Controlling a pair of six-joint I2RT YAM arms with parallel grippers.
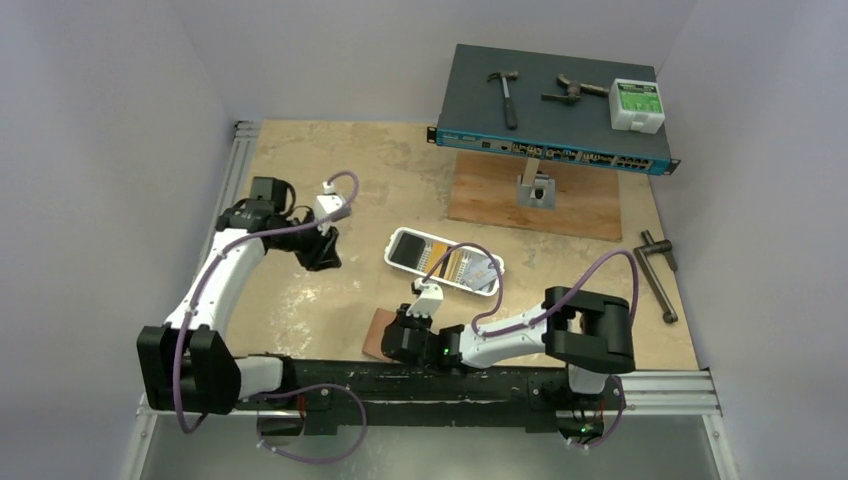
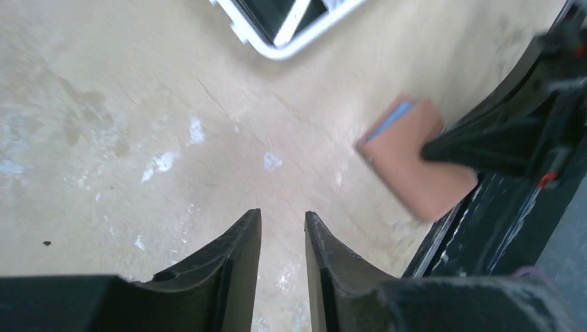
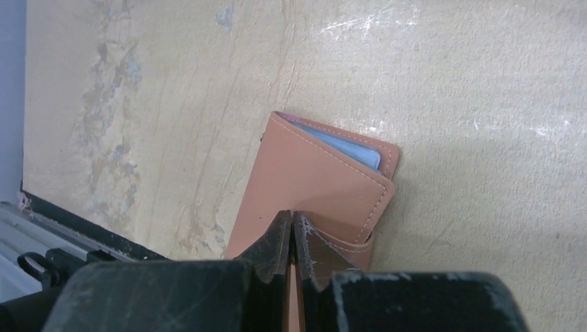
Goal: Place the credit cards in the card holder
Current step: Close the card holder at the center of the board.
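We press on the card holder (image 3: 311, 187) at the near edge of the table (image 2: 104, 104).
Our right gripper (image 3: 292, 221) has its fingers closed together, tips resting on the brown leather, and a pale blue card (image 3: 346, 146) peeks from the holder's pocket. Our left gripper (image 2: 282, 221) hovers above the table, fingers slightly apart and empty. A black card (image 1: 408, 252) and an orange-yellow card (image 1: 460, 264) lie in the white tray (image 2: 291, 50) nearby.

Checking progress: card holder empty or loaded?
Loaded: a pale blue card pokes from the card holder pocket. How many are inside, cannot tell.
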